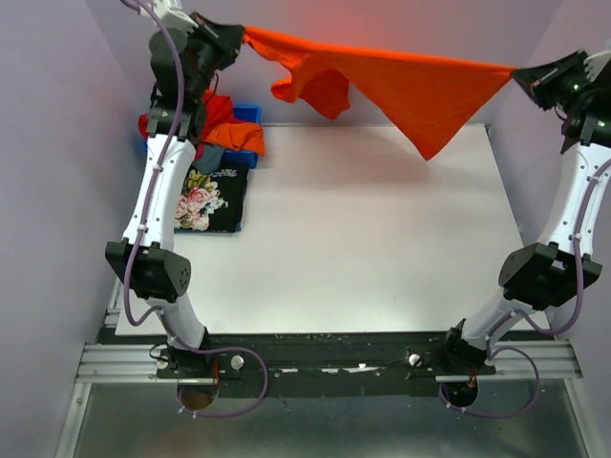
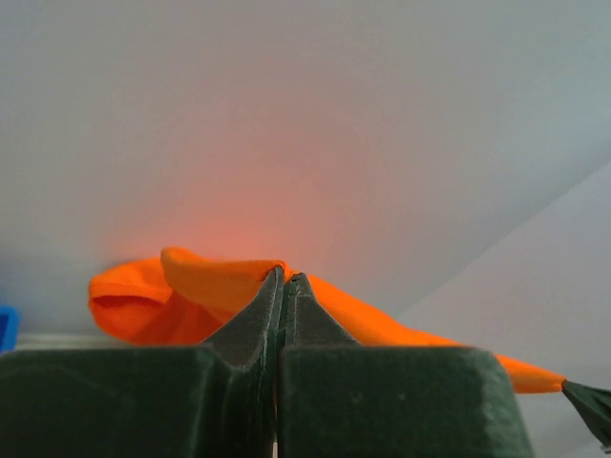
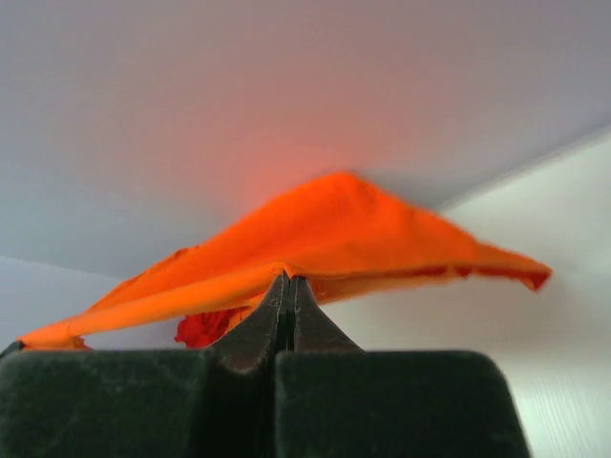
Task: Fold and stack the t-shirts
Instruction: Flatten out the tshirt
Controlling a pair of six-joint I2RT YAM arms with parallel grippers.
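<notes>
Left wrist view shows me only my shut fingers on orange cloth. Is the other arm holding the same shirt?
Observer: Yes. The right gripper is shut on the opposite corner of the orange t-shirt, which is stretched between both arms above the table.
Operator: How does it hang?
Observer: A pointed fold droops nearer the right arm, and a bunched sleeve hangs nearer the left gripper.
Operator: Where are the other shirts?
Observer: A black rose-print t-shirt lies flat at the table's left edge. Red and orange shirts are heaped on the blue bin behind it.

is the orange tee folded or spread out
Spread, not folded: the orange tee hangs stretched in the air between the left gripper and right gripper, both shut on it.
</notes>
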